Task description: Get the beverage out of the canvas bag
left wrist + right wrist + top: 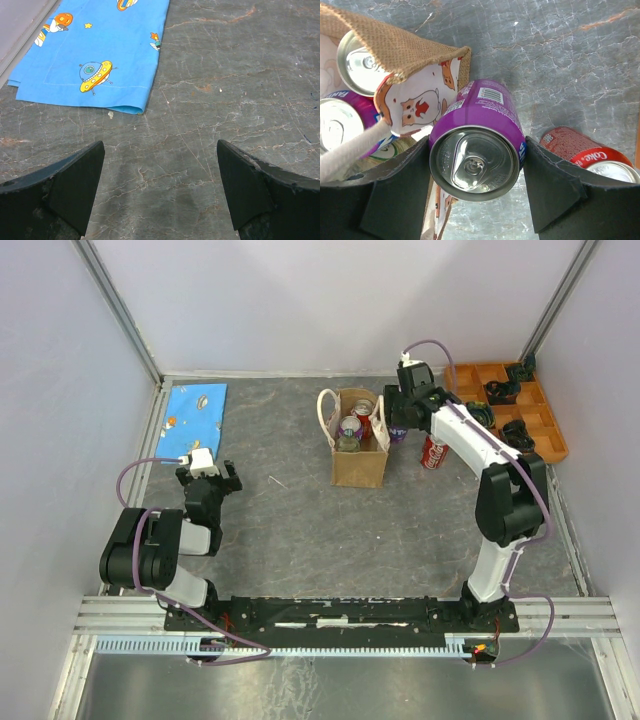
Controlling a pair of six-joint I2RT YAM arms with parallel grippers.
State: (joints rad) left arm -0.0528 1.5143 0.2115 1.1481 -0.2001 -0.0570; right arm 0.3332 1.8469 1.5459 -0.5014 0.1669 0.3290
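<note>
Purple aluminium drink can (pixel 479 112), pinched between the right gripper's (pixel 476 152) fingers (pixel 551 181) just beside the boxy tan canvas bag (pixel 385 39), is best lowered upright onto the grey surface (pixel 570 60), clear of the red cola can (pixel 577 150).

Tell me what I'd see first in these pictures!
The right gripper pinching a purple can just outside the canvas bag, which holds more cans. Then the bright blue cloth with spaceships in the far-left corner, and the orange tray at the far right.
</note>
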